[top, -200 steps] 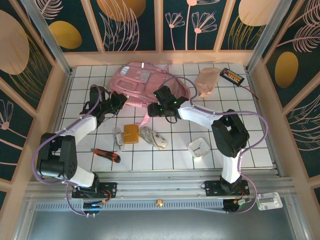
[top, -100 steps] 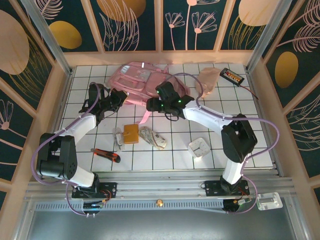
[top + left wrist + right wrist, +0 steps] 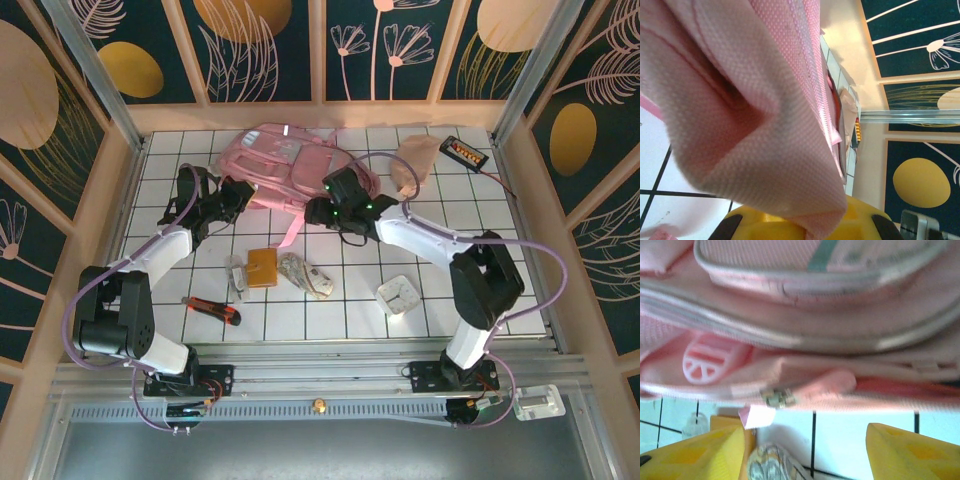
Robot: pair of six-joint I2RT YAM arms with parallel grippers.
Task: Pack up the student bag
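With the left end effector clamped on the student bag fabric and the right end effector apart, a shallow pinch may slip.

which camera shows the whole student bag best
Top external: the student bag lies in full at the far side of the table, with its outline, front pockets and straps visible. The left wrist view gives a very close fold of its pink fabric; the right wrist view gives a blurred stretch of its seams and zipper edge.
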